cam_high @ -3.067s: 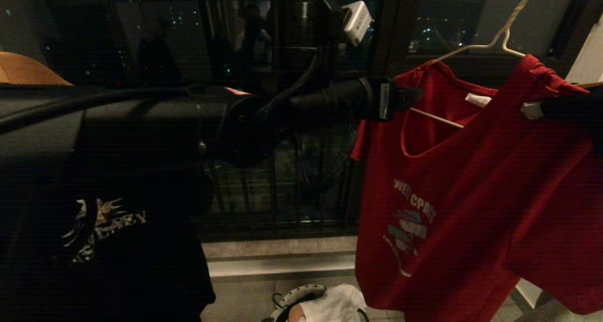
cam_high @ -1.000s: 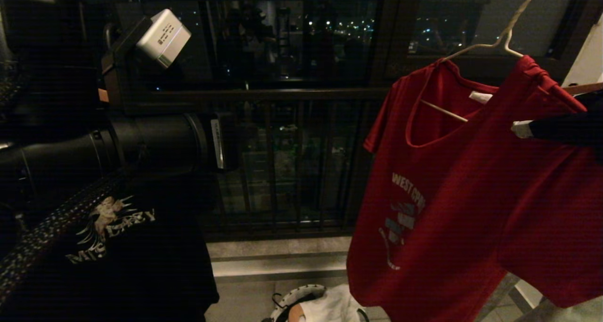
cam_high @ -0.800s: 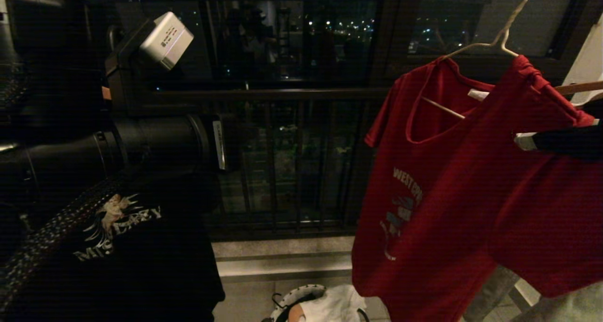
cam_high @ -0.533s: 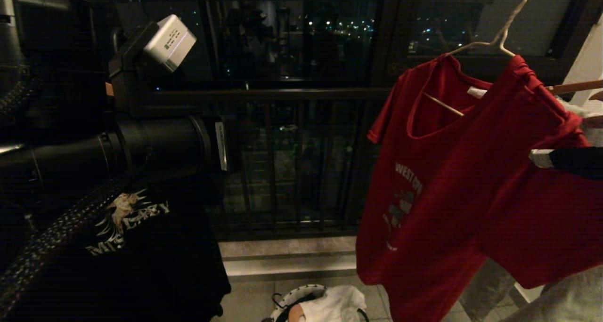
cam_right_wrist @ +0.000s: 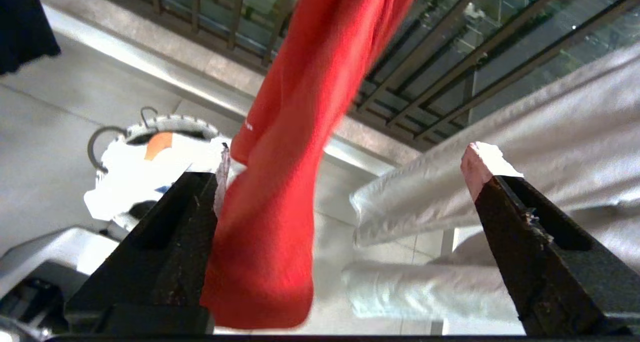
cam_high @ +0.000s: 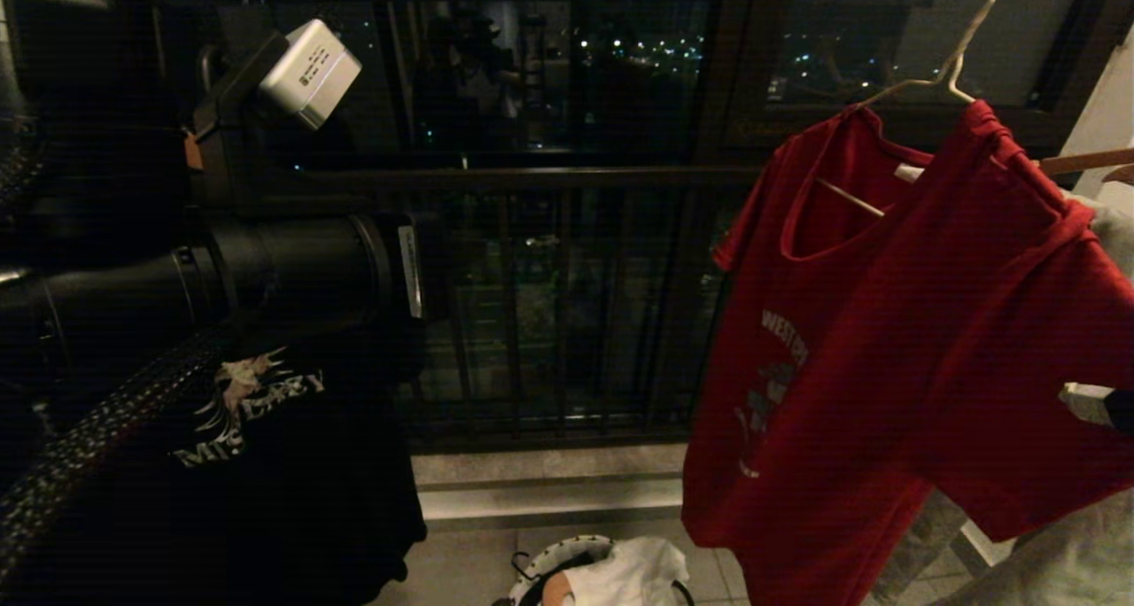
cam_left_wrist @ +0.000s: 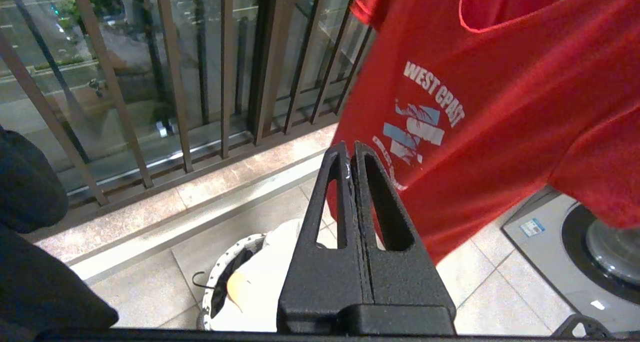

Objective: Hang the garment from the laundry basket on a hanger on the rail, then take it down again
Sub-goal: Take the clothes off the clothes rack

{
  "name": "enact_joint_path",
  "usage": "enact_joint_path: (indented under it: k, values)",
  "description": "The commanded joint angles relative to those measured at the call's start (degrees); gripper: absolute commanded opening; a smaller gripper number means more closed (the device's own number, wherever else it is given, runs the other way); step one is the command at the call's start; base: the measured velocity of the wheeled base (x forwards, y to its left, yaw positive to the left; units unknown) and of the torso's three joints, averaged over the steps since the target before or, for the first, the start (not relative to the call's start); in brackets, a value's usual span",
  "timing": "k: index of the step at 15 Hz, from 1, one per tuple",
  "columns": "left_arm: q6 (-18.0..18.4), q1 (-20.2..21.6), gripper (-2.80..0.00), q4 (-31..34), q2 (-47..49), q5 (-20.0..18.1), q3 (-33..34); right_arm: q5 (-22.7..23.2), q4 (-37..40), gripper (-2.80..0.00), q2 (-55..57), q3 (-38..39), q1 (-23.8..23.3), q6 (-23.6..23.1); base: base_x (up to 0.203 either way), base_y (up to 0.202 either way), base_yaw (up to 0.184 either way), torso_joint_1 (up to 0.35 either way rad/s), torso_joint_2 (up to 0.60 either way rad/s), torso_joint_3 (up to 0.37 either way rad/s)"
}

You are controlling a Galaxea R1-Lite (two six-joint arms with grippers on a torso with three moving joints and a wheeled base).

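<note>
The red T-shirt (cam_high: 895, 340) hangs on the white wire hanger (cam_high: 921, 79) at my right, above the laundry basket (cam_high: 567, 555) on the floor. One shoulder sits bunched, so to take it down well I judge I should lift the hanger by its neck, not drag at cloth. My right gripper (cam_right_wrist: 345, 167) sits beside the right sleeve, jaws spread wide, a red fold between them, brushing one finger, ungripped. My left gripper (cam_left_wrist: 351, 157) is parked well left of the shirt, jaws clenched on nothing.
</note>
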Motion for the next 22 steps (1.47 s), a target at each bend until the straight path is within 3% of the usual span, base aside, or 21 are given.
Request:
enact_joint_path:
  k: [1, 2, 22]
  values:
    - [-0.1, 0.0, -2.8, 0.0, -0.2, 0.0, 0.0, -0.1, 0.1, 0.0, -2.1, 1.9, 0.1, -0.1, 0.0, 0.0, 0.0, 0.0, 0.0, 0.0]
    - [-0.1, 0.0, -2.8, 0.0, -0.2, 0.0, 0.0, -0.1, 0.1, -2.8, -2.2, 2.1, 0.0, -0.1, 0.0, 0.0, 0.0, 0.0, 0.0, 0.0]
    - [-0.2, -0.1, -2.8, 0.2, -0.9, 1.3, -1.8, -0.1, 0.2, -2.8, -8.4, 12.3, 0.0, 0.0, 0.0, 0.0, 0.0, 0.0, 0.0, 0.0]
